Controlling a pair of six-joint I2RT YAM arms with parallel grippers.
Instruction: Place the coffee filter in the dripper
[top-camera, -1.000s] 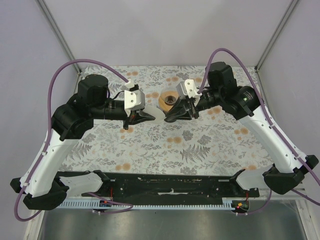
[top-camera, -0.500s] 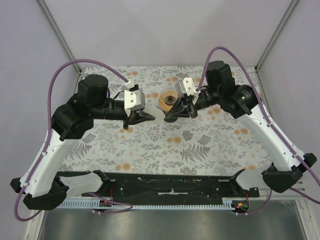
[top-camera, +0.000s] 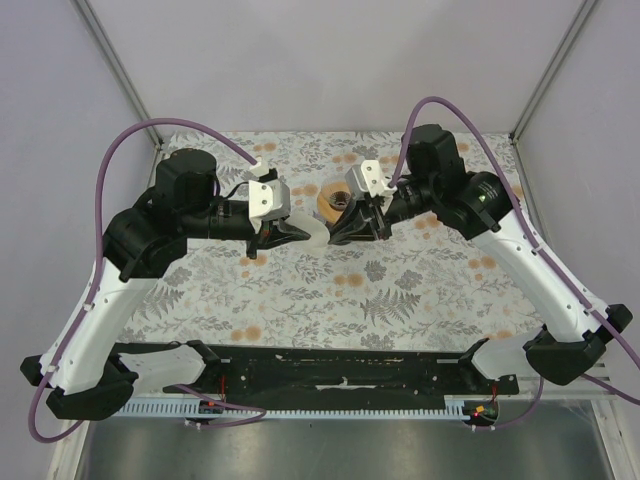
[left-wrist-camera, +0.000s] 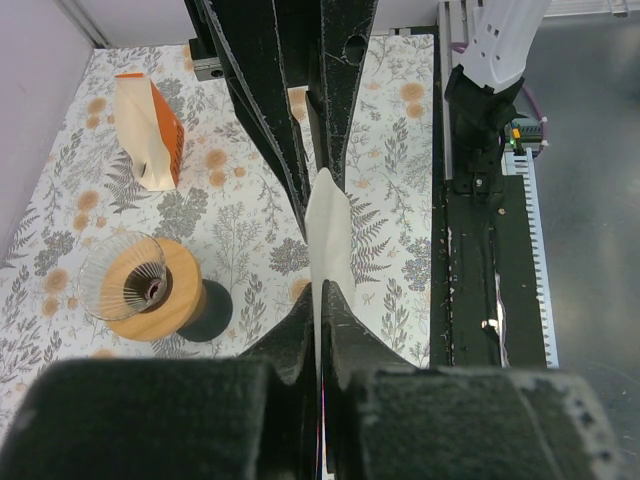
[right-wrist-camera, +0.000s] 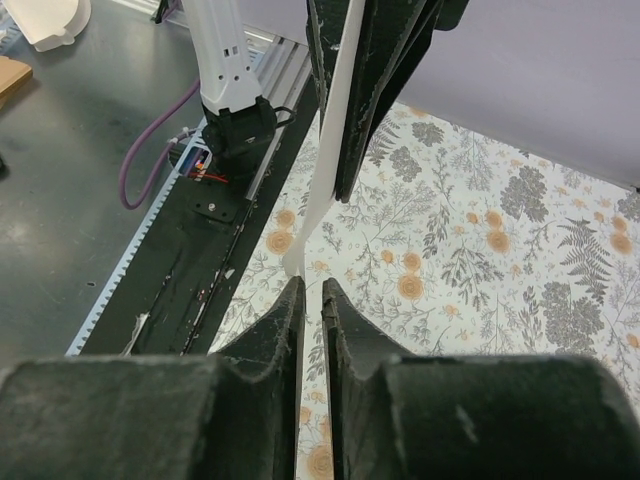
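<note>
The white coffee filter (left-wrist-camera: 328, 230) hangs edge-on above the table, and my left gripper (left-wrist-camera: 320, 288) is shut on it. From above, the coffee filter (top-camera: 317, 228) shows as a white patch between both arms' tips. My right gripper (right-wrist-camera: 312, 283) faces the left one, its jaws a narrow gap apart, and the filter's free edge (right-wrist-camera: 300, 262) reaches its left fingertip. Whether that edge lies inside the gap I cannot tell. The orange-brown dripper (top-camera: 337, 200) stands just behind both grippers, and the dripper (left-wrist-camera: 140, 290) holds nothing.
An orange-and-white box (left-wrist-camera: 150, 130) stands on the floral tablecloth beyond the dripper. The black base rail (top-camera: 340, 370) runs along the near edge. Grey walls (top-camera: 300, 60) close in the back and both sides.
My right arm has crept left, bringing its fingertips up to the filter's free edge. Left arm and filter have held still.
</note>
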